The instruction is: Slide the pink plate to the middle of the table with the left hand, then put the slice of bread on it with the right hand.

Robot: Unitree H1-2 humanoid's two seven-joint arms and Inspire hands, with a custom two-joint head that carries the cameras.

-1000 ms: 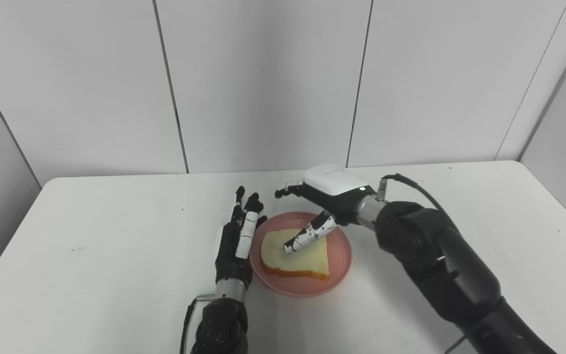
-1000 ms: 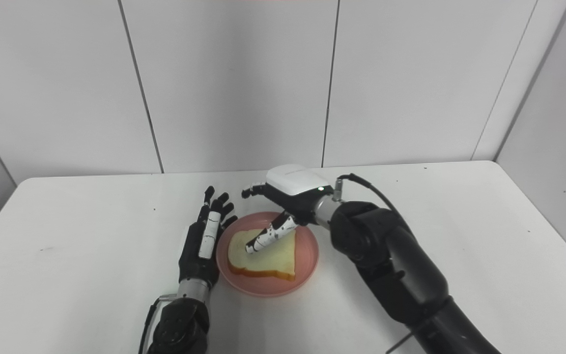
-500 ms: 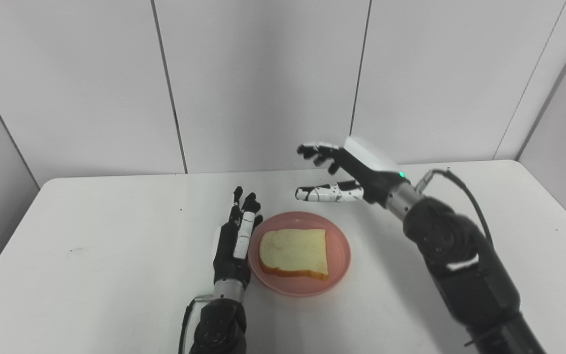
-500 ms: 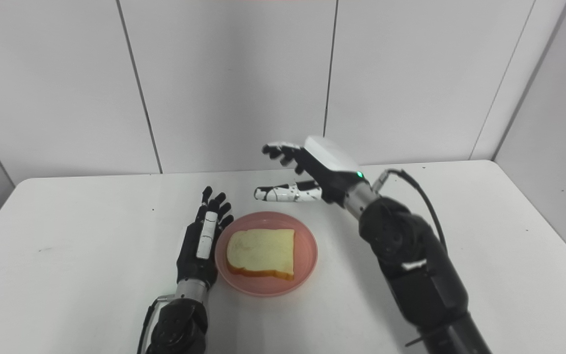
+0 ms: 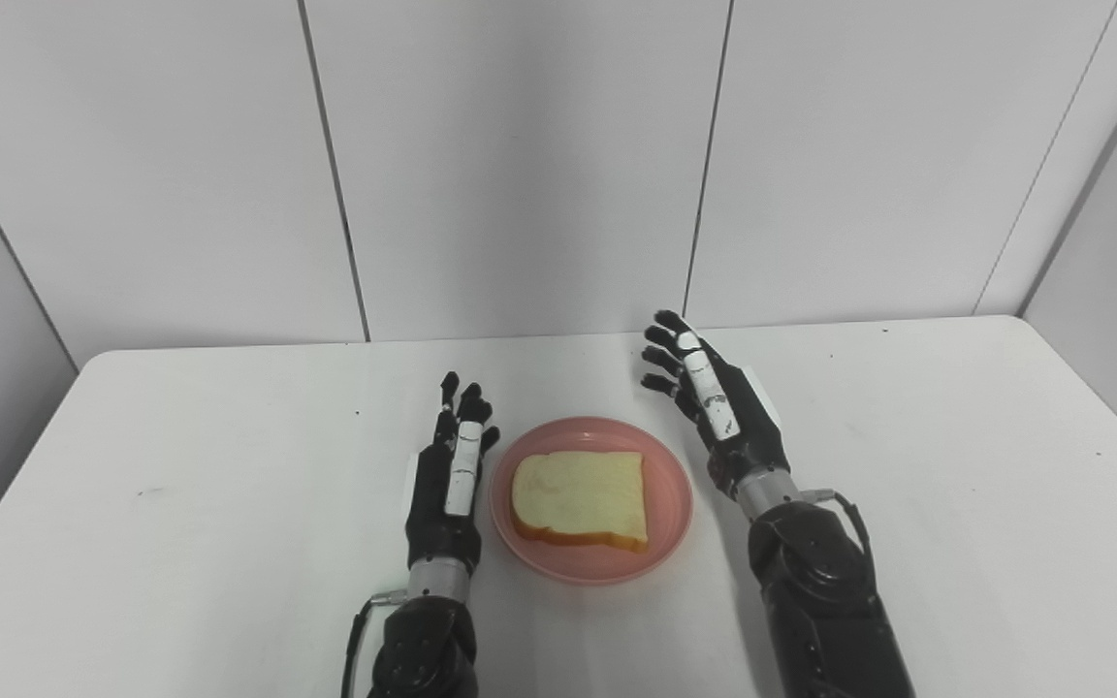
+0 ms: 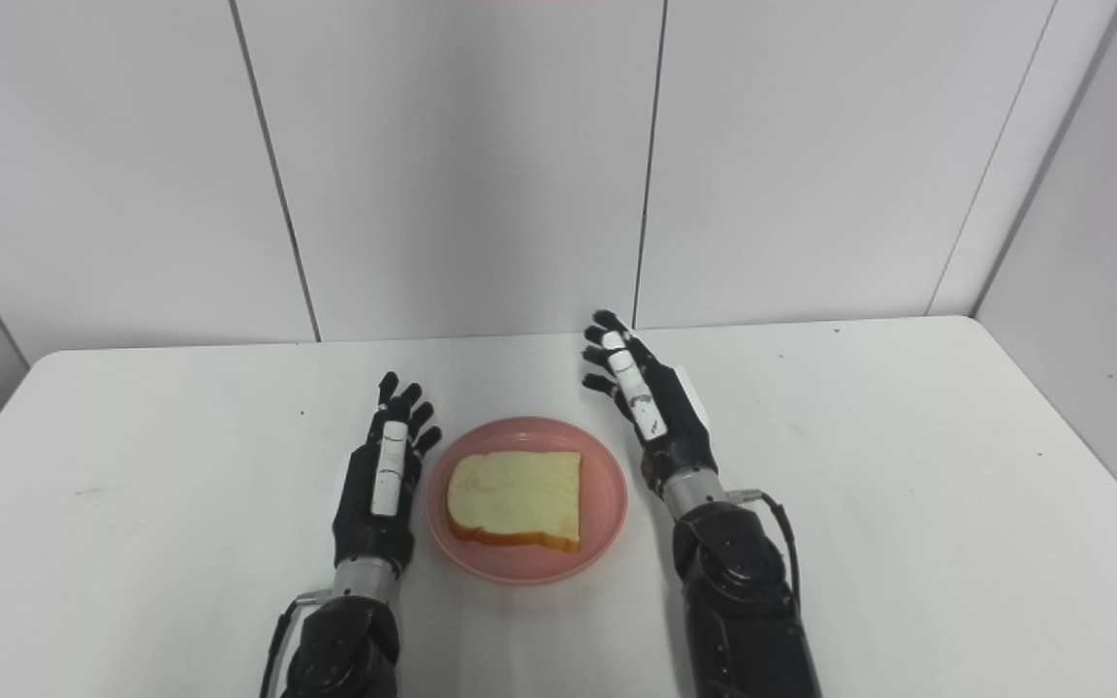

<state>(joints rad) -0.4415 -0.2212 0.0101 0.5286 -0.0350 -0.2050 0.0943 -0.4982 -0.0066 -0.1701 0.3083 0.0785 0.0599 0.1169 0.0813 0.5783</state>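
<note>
While bread (image 5: 580, 494) fills plate (image 5: 670, 519) – robot hands flank.

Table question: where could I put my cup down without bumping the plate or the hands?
The table is bare right of the right hand and left of the left hand, and along the wall behind the plate. It's crowded in the middle: both hands flank the plate with the bread.
</note>
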